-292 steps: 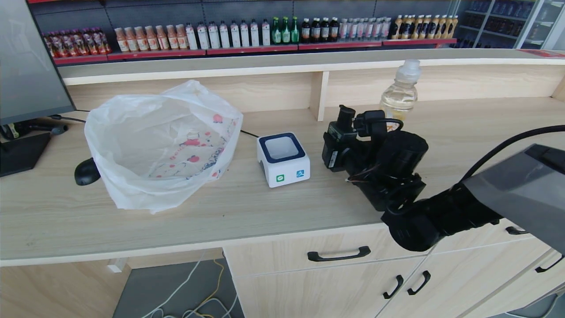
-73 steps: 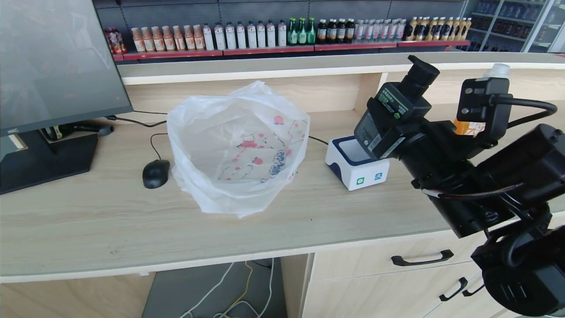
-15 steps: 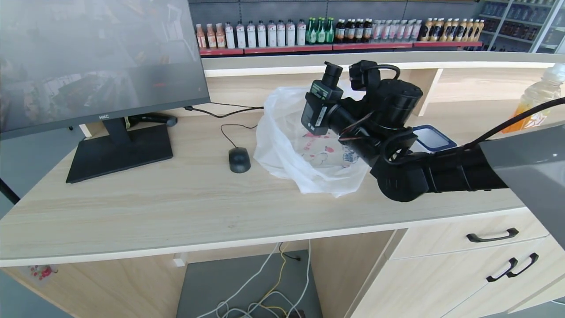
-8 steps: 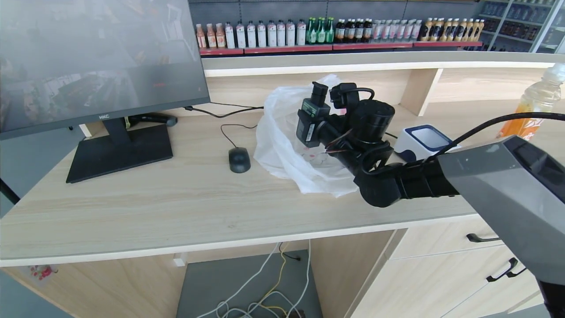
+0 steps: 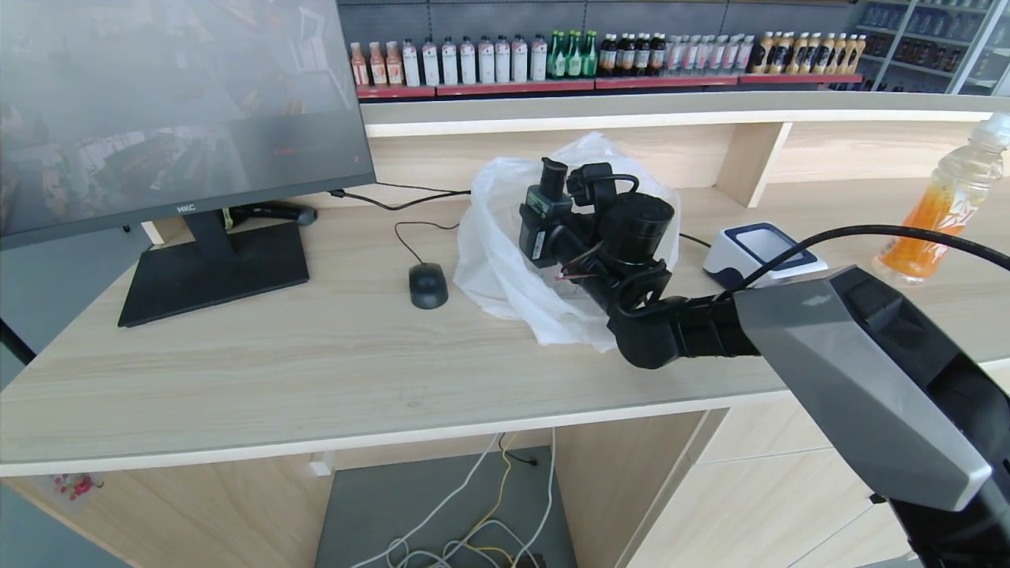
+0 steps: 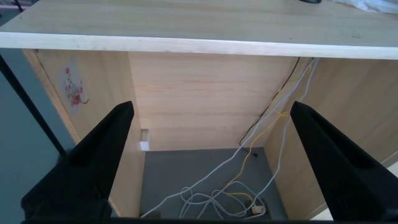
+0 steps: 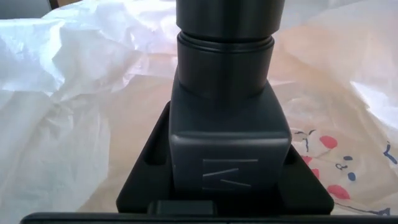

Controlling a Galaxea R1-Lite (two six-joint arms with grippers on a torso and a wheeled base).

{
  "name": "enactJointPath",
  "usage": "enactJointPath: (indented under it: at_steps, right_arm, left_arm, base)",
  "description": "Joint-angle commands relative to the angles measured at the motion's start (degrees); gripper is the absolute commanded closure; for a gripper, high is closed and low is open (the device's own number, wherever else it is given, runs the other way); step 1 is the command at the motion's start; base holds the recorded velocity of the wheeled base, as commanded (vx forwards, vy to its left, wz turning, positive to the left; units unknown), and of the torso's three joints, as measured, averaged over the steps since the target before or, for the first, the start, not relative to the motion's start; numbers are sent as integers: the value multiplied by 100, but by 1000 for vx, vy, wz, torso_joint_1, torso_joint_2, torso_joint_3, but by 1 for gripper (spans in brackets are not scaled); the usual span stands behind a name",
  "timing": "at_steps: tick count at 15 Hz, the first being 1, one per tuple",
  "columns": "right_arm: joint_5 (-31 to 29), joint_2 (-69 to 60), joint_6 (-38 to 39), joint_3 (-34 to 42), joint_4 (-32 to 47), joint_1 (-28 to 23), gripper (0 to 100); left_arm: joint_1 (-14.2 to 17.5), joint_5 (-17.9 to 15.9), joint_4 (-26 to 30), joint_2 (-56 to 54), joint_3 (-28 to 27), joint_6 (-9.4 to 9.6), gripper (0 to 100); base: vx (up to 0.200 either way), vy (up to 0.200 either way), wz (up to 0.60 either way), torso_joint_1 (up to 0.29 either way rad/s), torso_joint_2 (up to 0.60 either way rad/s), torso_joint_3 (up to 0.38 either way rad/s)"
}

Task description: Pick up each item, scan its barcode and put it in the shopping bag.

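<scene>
Head view showed the right claw [image 5: 555,241] clamped on a dark bottle [image 5: 538,225], cap up, held in the open mouth of the shopping bag [image 5: 497,252] on the worktop [image 5: 316,371]; the scanner [image 5: 761,252] sat just right of the bag; an orange drink bottle [image 5: 939,213] stood farther right of it; a mouse [image 5: 428,285] lay just left of it; the left claw [image 6: 211,162] hung low, left of the bag and below the worktop's edge, its fingers spread wide.
</scene>
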Motion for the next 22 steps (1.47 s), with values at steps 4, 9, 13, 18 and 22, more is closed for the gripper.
enactJointPath:
  at_steps: [4, 9, 13, 18, 22]
  right_arm:
    - [7, 106, 0, -24, -1, 2, 100]
    - [-2, 168, -18, -15, 43, 11, 100]
    - [60, 256, -123, -42, 35, 37, 100]
    - [411, 212, -606, -33, 35, 72, 100]
    - [411, 10, -606, -77, 193, 72, 100]
  left_arm:
    - [1, 0, 0, 0, 0, -2, 0]
    - [1, 0, 0, 0, 0, -2, 0]
    - [1, 0, 0, 0, 0, -2, 0]
    - [1, 0, 0, 0, 0, -2, 0]
    - [1, 0, 0, 0, 0, -2, 0]
  base:
    - [0, 0, 0, 0, 0, 0]
    - [0, 0, 0, 0, 0, 0]
    - [0, 0, 0, 0, 0, 0]
    - [0, 0, 0, 0, 0, 0]
    - [0, 0, 0, 0, 0, 0]
